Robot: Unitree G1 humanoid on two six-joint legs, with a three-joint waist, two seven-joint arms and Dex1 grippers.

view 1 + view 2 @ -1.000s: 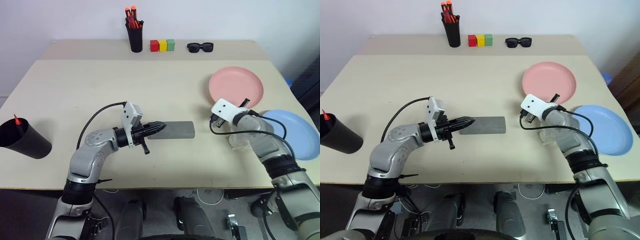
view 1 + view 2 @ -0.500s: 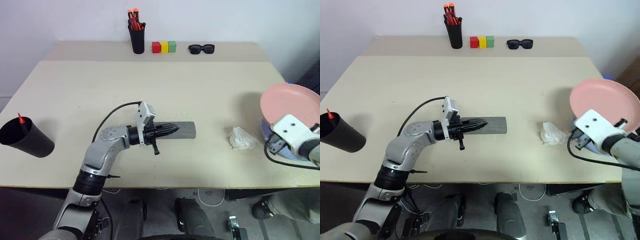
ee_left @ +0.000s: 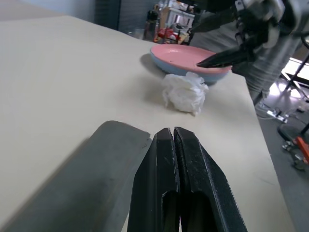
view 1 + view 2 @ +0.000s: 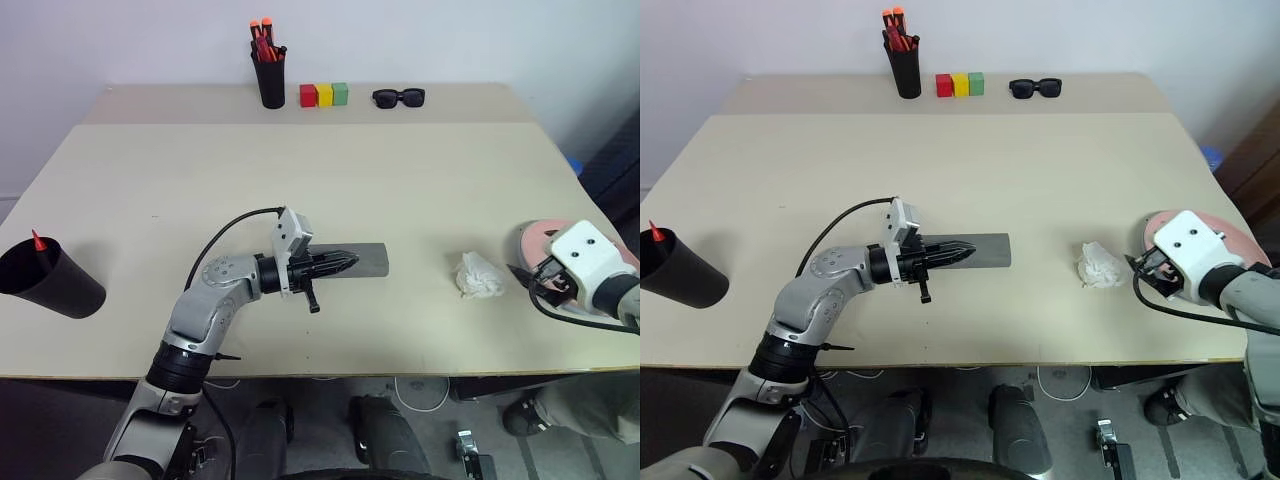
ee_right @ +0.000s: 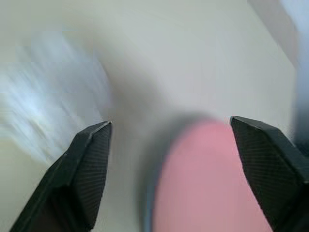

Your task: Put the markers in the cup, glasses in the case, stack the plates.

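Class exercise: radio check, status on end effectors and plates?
Left end effector shut at grey case. Right end effector open. Pink plate stacked on blue plate. Crumpled tissue beside them.

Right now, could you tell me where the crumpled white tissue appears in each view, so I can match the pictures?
Left eye view: crumpled white tissue, right of centre, between the grey case and the pink plate.
Right eye view: the same spot.
Left wrist view: upper middle, before the plate.
Right wrist view: a white blur at one side, probably the tissue.
Shared landmark: the pink plate.

The left gripper [image 3: 173, 145] is shut tight beside the grey case [image 3: 82, 188]. Past it, a crumpled tissue [image 3: 185, 92] lies near the pink plate [image 3: 181, 52], which sits on the blue plate [image 3: 166, 64].
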